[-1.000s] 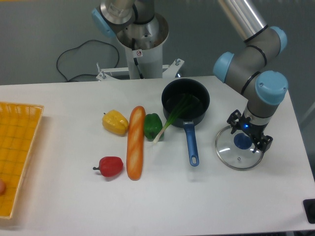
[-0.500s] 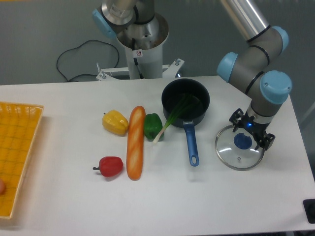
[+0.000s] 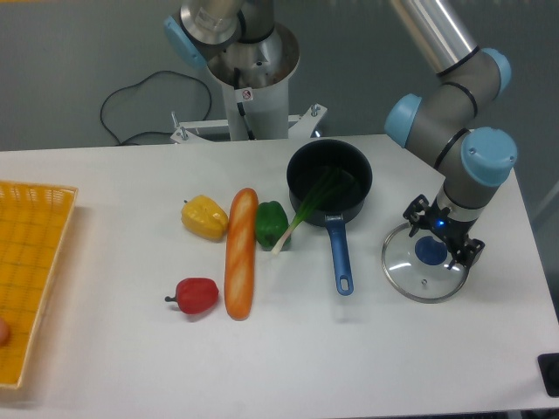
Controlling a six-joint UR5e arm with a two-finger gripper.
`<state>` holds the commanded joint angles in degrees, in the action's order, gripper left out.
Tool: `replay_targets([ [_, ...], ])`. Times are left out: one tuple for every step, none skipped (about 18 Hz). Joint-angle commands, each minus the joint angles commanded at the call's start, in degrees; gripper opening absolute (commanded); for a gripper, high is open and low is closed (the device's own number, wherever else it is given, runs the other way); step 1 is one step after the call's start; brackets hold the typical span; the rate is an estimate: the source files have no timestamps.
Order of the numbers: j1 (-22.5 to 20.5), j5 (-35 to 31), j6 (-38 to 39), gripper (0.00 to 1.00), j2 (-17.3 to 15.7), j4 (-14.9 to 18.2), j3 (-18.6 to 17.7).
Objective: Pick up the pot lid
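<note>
While the end effector [image 3: 443, 234] hangs released above the lid [image 3: 406, 272], fingers spread apart, that lid lies on the white surface [image 3: 131, 349], blue knob [image 3: 431, 250] up, near the black pan [image 3: 301, 166], over whose rim a green onion [image 3: 303, 209] leans.

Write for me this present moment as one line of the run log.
task: pick up pot lid | gripper: open, over lid | glass pot lid: on table, not lifted | blue knob: not gripped
</note>
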<state>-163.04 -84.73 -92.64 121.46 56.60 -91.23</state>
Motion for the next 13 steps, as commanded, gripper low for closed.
replay_targets([
  [0.0, 0.0, -0.2, 1.00, 0.1, 0.0, 0.0],
  [-0.1, 0.0, -0.4, 1.00, 0.1, 0.0, 0.0],
  [0.0, 0.0, -0.5, 1.00, 0.2, 0.0, 0.0],
  [0.0, 0.0, -0.6, 1.00, 0.3, -0.1, 0.0],
  [0.0, 0.0, -0.7, 1.00, 0.3, -0.1, 0.0],
  [-0.1, 0.0, -0.7, 0.98, 0.4, -0.1, 0.1],
  [-0.1, 0.0, -0.8, 0.95, 0.4, -0.1, 0.1],
  [-0.1, 0.0, -0.8, 0.92, 0.4, -0.1, 0.1],
  [-0.1, 0.0, -0.8, 0.89, 0.4, -0.1, 0.1],
  [-0.1, 0.0, -0.9, 0.87, 0.4, -0.1, 0.1],
  [-0.1, 0.0, -1.0, 0.85, 0.4, -0.1, 0.1],
  [-0.1, 0.0, -1.3, 0.82, 0.4, -0.1, 0.1],
  [-0.1, 0.0, -1.6, 0.78, 0.4, -0.1, 0.1],
])
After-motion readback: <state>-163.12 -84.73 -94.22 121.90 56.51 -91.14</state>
